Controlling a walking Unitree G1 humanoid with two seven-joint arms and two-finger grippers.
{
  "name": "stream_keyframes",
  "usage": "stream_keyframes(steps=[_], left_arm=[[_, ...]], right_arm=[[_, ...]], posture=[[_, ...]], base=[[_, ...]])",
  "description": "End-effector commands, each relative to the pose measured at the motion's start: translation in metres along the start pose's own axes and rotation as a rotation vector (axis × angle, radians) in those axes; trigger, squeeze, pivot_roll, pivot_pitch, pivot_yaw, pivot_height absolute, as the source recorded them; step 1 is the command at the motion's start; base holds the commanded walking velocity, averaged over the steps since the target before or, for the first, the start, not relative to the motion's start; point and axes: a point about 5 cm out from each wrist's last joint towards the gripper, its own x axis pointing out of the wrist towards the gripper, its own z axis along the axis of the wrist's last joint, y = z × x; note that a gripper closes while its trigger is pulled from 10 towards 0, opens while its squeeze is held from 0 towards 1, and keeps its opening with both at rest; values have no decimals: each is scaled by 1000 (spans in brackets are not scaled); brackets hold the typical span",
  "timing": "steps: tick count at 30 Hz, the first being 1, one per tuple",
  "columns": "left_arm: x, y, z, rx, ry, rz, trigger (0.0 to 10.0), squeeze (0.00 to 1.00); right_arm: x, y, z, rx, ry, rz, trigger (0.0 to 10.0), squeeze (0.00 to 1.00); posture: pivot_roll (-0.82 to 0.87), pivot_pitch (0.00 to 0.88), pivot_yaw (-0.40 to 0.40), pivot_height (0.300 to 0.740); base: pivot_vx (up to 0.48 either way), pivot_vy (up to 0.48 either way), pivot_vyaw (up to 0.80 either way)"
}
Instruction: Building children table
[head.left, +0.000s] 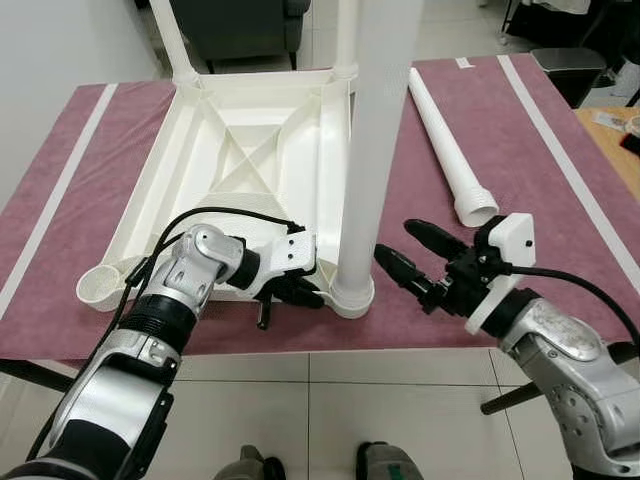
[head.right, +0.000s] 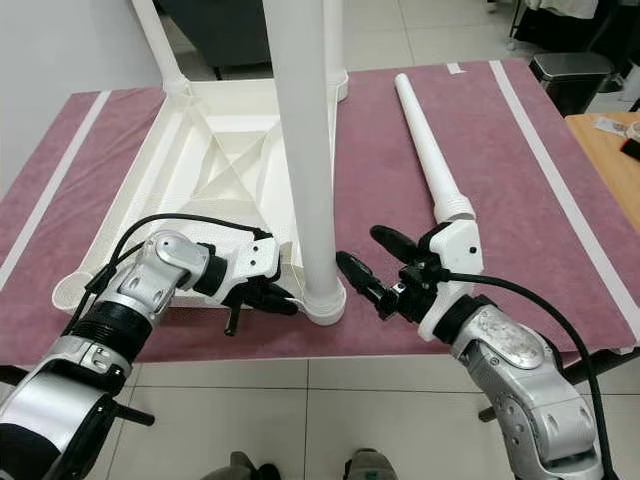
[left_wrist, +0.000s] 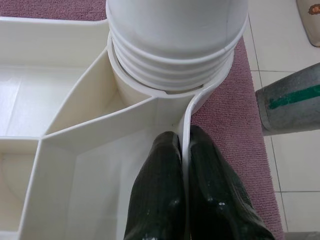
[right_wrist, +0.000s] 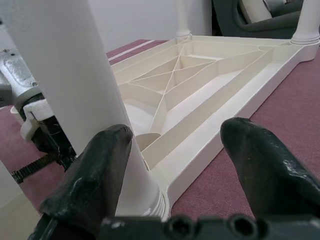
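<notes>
Maroon cloth (head.left: 480, 150) with white stripes covering work surface; white tabletop (head.left: 250, 170) lying upside down on it. Upright leg (head.left: 372, 150) standing in near corner socket. Left gripper (left_wrist: 185, 165) pinching tabletop's thin rim wall beside that socket, fingers closed on it. Right gripper (head.left: 415, 260) hovering just beside leg base, fingers spread wide, holding nothing. Loose leg (head.left: 445, 150) lying on cloth.

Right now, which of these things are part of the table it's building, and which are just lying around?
Part of the job:
- upturned white tabletop, its rim pinched by the left gripper
- upright leg in the near corner socket, right gripper open beside it
- loose leg lying on the maroon mat

Just lying about:
- grey bin
- wooden table at the right
</notes>
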Motion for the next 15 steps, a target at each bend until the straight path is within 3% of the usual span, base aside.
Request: stream_keyframes(steps=[1,4,5,8,9,10,15], left_arm=[[2,22,-28,-148,68,692,10000,0],[1,23,-27,-150,59,701,10000,0],[0,23,-26,-153,45,699,10000,1000],[-2,20,-27,-120,40,665,10000,1000],[-3,17,-26,-87,23,632,10000,808],[-7,14,-25,-59,5,601,10000,0],[-16,7,-26,-6,-9,541,10000,0]], right_arm=[[-2,16,-11,13,65,131,10000,0],[-6,14,-14,4,89,126,10000,0],[-12,10,-18,-12,115,109,10000,0],[-20,3,-21,-22,140,74,10000,0],[-23,1,-20,-23,143,61,10000,0],[-25,2,-18,-20,137,56,10000,0],[-27,6,-13,-2,113,66,10000,0]], posture=[[-141,129,138,740],[-141,129,138,740],[-141,129,138,740],[-147,130,143,740],[-147,130,143,740],[-153,132,146,740],[-154,136,146,740]], base=[[0,0,0],[0,0,0],[0,0,0],[0,0,0],[0,0,0],[0,0,0],[0,0,0]])
